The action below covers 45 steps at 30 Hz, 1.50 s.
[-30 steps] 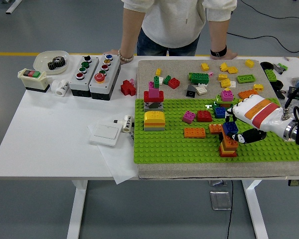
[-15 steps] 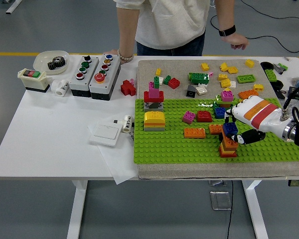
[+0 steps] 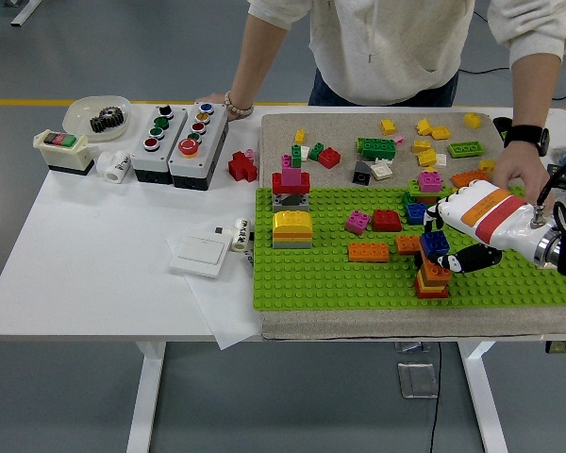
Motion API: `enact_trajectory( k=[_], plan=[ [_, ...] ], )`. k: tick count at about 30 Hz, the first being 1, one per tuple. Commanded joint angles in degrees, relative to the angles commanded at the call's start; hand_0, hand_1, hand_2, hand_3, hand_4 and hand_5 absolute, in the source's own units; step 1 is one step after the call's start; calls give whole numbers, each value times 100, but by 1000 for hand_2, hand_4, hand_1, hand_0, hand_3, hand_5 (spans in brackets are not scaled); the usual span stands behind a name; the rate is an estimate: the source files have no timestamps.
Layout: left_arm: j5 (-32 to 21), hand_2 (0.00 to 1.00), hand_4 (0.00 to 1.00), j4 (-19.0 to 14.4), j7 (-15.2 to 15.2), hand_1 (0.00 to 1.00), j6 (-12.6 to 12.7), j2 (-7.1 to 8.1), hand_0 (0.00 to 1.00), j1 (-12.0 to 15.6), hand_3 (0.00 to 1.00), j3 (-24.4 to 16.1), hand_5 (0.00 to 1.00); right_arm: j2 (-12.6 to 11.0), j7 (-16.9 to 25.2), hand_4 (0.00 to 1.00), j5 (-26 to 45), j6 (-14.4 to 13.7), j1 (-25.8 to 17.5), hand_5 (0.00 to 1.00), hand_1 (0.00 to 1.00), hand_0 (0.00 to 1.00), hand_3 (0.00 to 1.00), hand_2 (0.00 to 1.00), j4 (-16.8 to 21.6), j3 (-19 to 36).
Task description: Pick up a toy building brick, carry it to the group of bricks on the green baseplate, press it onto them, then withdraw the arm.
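The right robot hand (image 3: 453, 238) comes in from the right side and sits low over the green baseplate (image 3: 358, 278). It is white with orange and red stripes on its back. Its dark fingers (image 3: 472, 259) are curled around a blue brick (image 3: 435, 243), and that blue brick sits on top of a small brick stack (image 3: 431, 276) of orange and red bricks standing on the green baseplate. So the robot hand has hold of the blue brick, right on the stack. Just left of the stack lies an orange brick (image 3: 368, 251), flat on the baseplate. Farther left stands a yellow block (image 3: 291, 227) with a round top. A little beyond are a red brick (image 3: 387, 220) and a pink brick (image 3: 357, 222). A red and pink tower (image 3: 291, 179) stands at the far left edge of the baseplate. Behind the baseplate is a tan mat (image 3: 344, 132) with loose bricks in green, yellow and red scattered on it. To the left, on the white worktop (image 3: 94, 255), are a white switch plate (image 3: 199, 253) and two button boxes (image 3: 179, 142). At the far side stands a person. One hand (image 3: 215, 102) rests on the worktop by the button boxes. The other hand (image 3: 519, 175), with a black watch on its wrist, reaches down just behind the robot hand.
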Motion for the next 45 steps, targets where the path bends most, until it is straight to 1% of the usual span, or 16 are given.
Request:
enact_trajectory(
  k=[3, 4, 9, 10, 21, 22, 27, 28, 29, 33, 34, 39, 40, 43, 45],
  plan=[
    [-9, 523, 619, -1, -3, 479, 2, 1, 427, -4, 595, 7, 759, 2, 6, 732, 6, 20, -3, 416, 470, 318, 549, 568, -16, 7],
    [-15, 523, 619, -1, -4, 479, 3, 1, 426, -5, 595, 11, 760, 1, 8, 750, 7, 25, -5, 413, 478, 319, 568, 590, -18, 8],
    [-36, 523, 619, -1, -9, 479, 9, 1, 426, -13, 595, 22, 760, 6, 3, 750, 9, 47, -5, 413, 478, 319, 568, 590, -34, 25],
    [-37, 523, 619, -1, -9, 476, 9, 2, 426, -14, 595, 22, 759, 6, 3, 770, 9, 50, -5, 418, 486, 326, 573, 602, -34, 26],
    [-71, 523, 619, -1, -22, 478, 18, 2, 426, -30, 595, 49, 760, 5, -5, 785, -3, 101, -2, 414, 488, 328, 584, 617, -55, 55],
    [-74, 522, 619, 0, -24, 478, 17, 3, 427, -32, 595, 52, 760, 4, -5, 803, -3, 107, -1, 425, 495, 330, 590, 636, -55, 61],
    [-77, 522, 619, 1, -29, 478, 13, 3, 427, -35, 595, 55, 760, -4, 2, 803, -4, 122, -5, 425, 495, 330, 590, 636, -34, 98],
    [-78, 522, 619, 2, -30, 478, 11, 3, 427, -34, 595, 55, 760, -6, 4, 824, -3, 122, -12, 431, 504, 334, 602, 658, -22, 113],
    [-78, 522, 619, 2, -30, 478, 10, 3, 427, -34, 595, 55, 760, -6, 4, 824, -2, 123, -13, 431, 504, 334, 602, 658, -19, 117],
    [-77, 522, 619, 2, -34, 478, 7, 4, 427, -35, 595, 54, 760, -35, 8, 824, 12, 136, -72, 431, 504, 334, 602, 658, 101, 221],
    [-78, 520, 619, 2, -34, 478, 9, 3, 426, -34, 595, 53, 759, -40, 9, 849, 24, 139, -89, 448, 511, 336, 629, 679, 137, 258],
    [-81, 520, 619, 2, -36, 478, 15, 0, 426, -38, 595, 54, 759, -89, -9, 849, 83, 215, -187, 448, 511, 336, 629, 679, 340, 411],
    [-82, 521, 619, 2, -36, 478, 16, 0, 426, -39, 595, 54, 760, -91, -10, 871, 90, 217, -196, 460, 524, 373, 637, 687, 355, 422],
    [-85, 521, 619, 1, -37, 478, 17, 1, 426, -40, 595, 57, 760, -100, -27, 871, 209, 149, -304, 460, 524, 373, 637, 687, 487, 540],
    [-70, 521, 619, 4, -37, 478, 13, -1, 426, -35, 595, 47, 760, -97, -61, 871, 412, -57, -413, 460, 524, 373, 637, 687, 605, 597]
  ],
)
